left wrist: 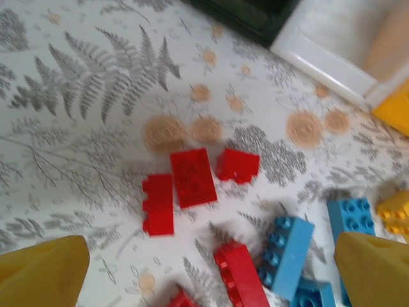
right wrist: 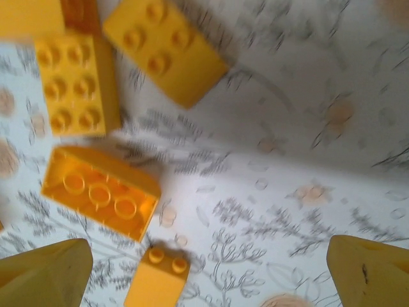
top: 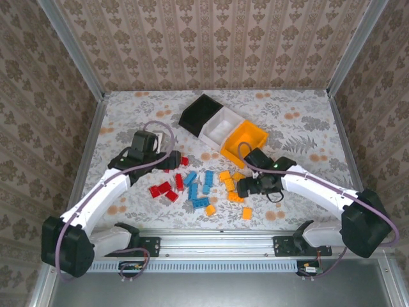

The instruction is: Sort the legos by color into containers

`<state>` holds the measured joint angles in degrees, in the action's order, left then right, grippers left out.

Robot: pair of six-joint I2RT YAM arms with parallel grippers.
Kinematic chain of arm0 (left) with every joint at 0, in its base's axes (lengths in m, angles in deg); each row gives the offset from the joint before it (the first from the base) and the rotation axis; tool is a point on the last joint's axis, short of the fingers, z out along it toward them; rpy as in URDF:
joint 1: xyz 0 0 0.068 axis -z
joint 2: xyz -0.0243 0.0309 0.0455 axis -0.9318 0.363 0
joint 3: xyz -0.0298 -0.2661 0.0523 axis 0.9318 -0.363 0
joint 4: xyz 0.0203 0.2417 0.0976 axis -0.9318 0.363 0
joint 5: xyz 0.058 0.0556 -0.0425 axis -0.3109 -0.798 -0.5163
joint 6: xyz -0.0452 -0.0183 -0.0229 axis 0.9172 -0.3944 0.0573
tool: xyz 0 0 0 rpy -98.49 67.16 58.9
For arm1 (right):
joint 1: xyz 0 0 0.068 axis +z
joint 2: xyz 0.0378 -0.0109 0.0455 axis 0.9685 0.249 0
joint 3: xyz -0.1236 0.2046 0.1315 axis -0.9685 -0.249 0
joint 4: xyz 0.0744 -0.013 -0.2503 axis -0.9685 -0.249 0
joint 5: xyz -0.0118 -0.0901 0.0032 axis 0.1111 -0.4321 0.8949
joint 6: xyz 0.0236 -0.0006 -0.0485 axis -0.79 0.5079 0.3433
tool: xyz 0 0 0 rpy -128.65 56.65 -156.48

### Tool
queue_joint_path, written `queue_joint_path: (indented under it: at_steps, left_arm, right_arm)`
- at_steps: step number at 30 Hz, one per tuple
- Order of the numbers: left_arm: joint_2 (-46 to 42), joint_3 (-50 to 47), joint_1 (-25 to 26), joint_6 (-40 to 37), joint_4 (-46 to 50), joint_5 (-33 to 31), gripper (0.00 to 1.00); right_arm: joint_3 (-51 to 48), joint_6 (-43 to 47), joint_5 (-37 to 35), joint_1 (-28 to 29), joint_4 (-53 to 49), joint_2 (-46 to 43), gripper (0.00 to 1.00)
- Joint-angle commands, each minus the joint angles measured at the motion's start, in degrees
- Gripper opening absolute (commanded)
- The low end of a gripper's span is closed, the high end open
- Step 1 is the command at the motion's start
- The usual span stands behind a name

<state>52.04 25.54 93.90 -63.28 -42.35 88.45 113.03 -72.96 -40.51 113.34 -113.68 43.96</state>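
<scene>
The legos lie in a loose spread near the table's front: red bricks [top: 163, 189] to the left, blue bricks [top: 198, 185] in the middle, orange bricks [top: 227, 182] to the right. Behind them the black bin [top: 200, 112], white bin [top: 222, 126] and orange bin [top: 245, 142] stand in a slanted row. My left gripper [top: 174, 160] is open above the red bricks [left wrist: 192, 177], with nothing between its fingers [left wrist: 41, 272]. My right gripper [top: 246, 187] is open over the orange bricks [right wrist: 102, 192], holding nothing; a small orange brick [right wrist: 156, 281] lies near its left finger [right wrist: 41, 275].
The table [top: 300, 128] wears a floral cloth and is walled by patterned panels on three sides. A metal rail [top: 217, 246] runs along the near edge. One orange brick [top: 246, 213] lies apart near the front. The bins' corners [left wrist: 339, 51] edge the left wrist view.
</scene>
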Motion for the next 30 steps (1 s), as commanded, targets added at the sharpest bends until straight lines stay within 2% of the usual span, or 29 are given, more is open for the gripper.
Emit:
queue_joint_path:
  at_steps: [1,6,14,21,30]
  left_arm:
    - [-3.7,-2.8,0.4,3.5,2.7,0.8,1.0]
    - [-7.0,-4.5,0.4,4.1,3.4,0.1,1.0]
    - [-9.5,-5.0,0.1,3.9,4.9,-1.0,1.0]
    - [-9.9,-5.9,-0.3,4.2,4.8,-0.7,1.0]
    - [-9.9,-6.6,-1.6,5.0,4.4,-0.6,1.0]
  right_arm:
    - [-2.0,-3.4,-0.6,3.8,2.0,-0.6,0.95]
    - [-1.4,-2.5,1.5,6.7,7.2,2.8,0.91]
    - [1.1,2.9,3.1,8.1,9.5,11.2,0.83]
    - [1.3,6.4,4.2,9.5,11.2,13.0,0.78]
    - [3.8,9.1,-0.4,10.0,11.2,17.4,0.62]
